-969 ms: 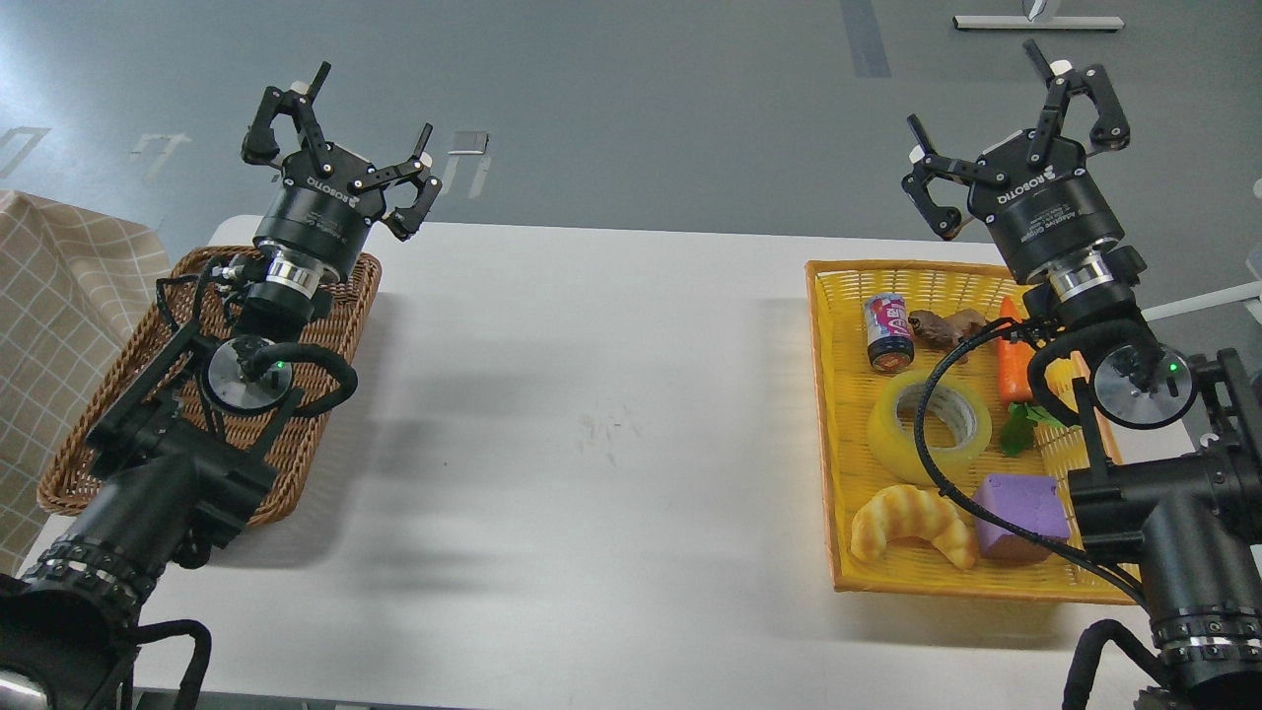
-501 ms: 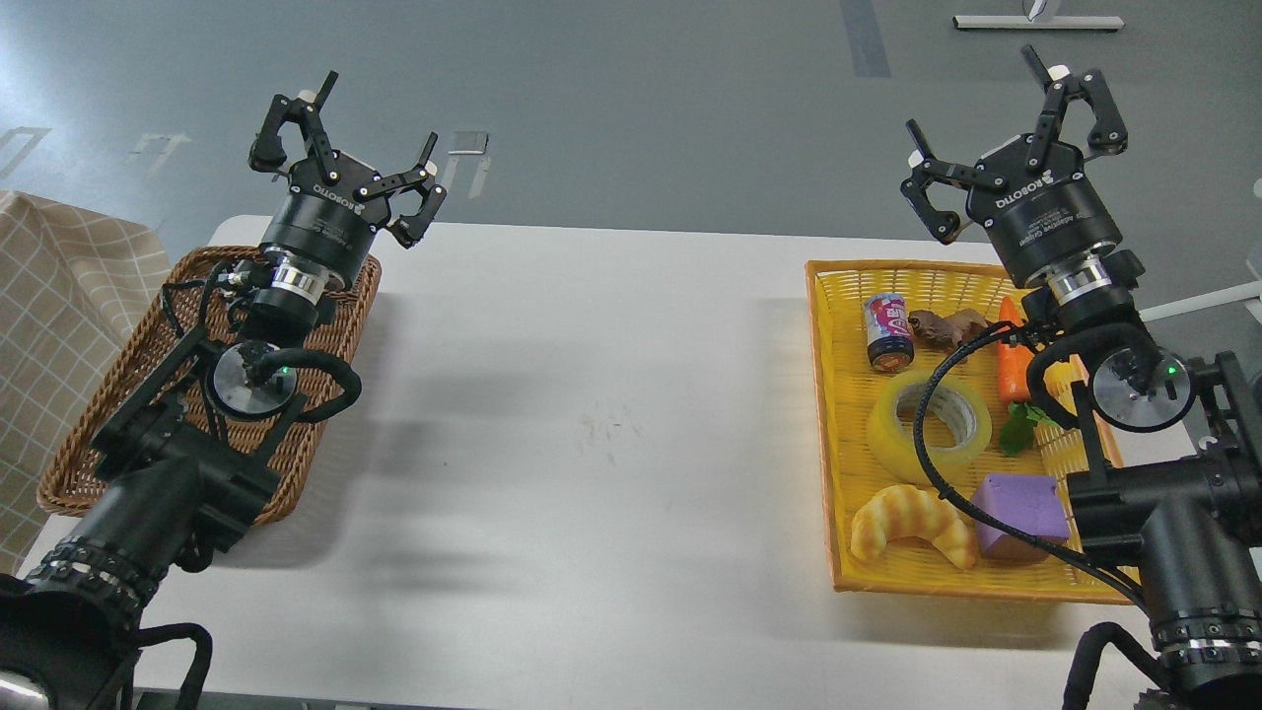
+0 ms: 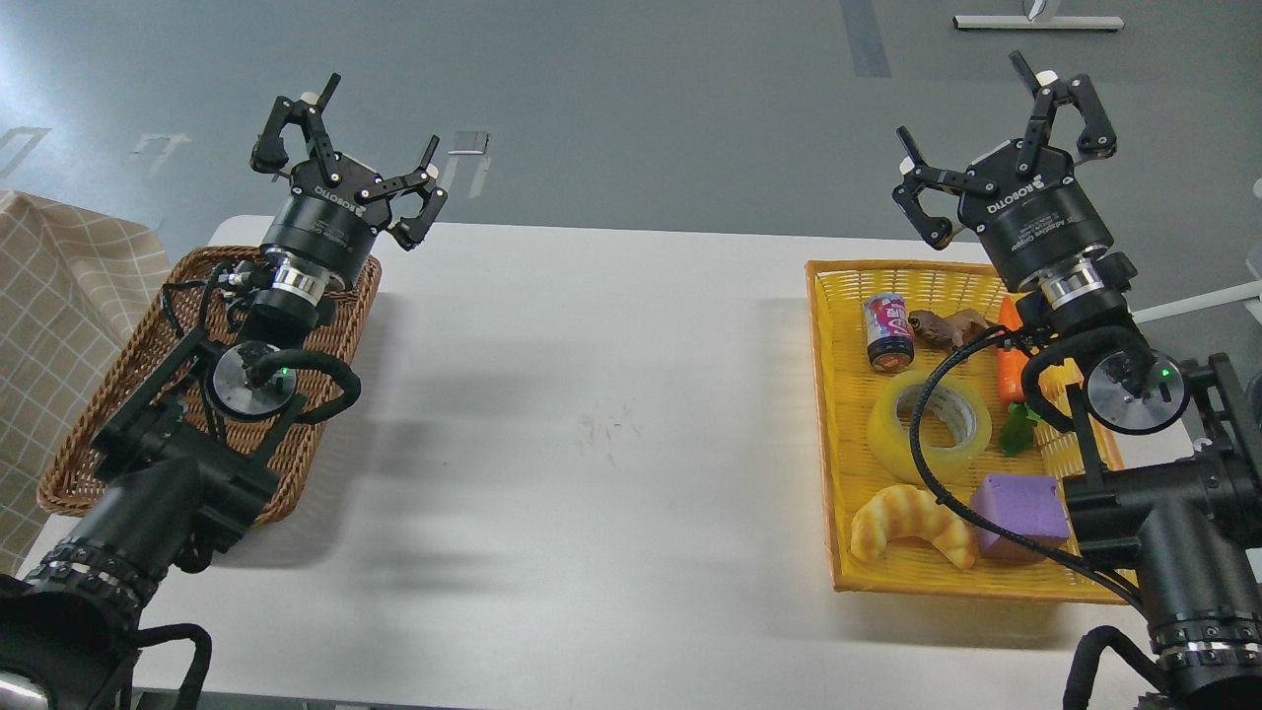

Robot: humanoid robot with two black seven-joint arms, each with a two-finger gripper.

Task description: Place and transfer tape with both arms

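Two hands are up and spread wide, neither holding anything: my left hand point(image 3: 345, 148) hangs above the far end of the brown wicker basket point(image 3: 74, 463), and my right hand point(image 3: 996, 133) hangs past the far edge of the yellow tray point(image 3: 838, 434). The tape point(image 3: 929, 426) lies flat in the middle of that tray, core facing up, with a can point(image 3: 887, 332) beyond it and a croissant point(image 3: 912, 523) and a purple block point(image 3: 1020, 513) on the near side.

I judge the step in hand to be the right arm's reach for the roll. To do it well I would bring the right hand back over the tray and come down square on the tape, one finger into the core and the other outside the wall, or else span the whole roll. The arm's black cable point(image 3: 922, 444) drapes across the roll, so I would watch that it does not snag. The croissant sits near, so I would descend straight and lift clear of the tray rim before crossing the white worktop point(image 3: 592, 394).
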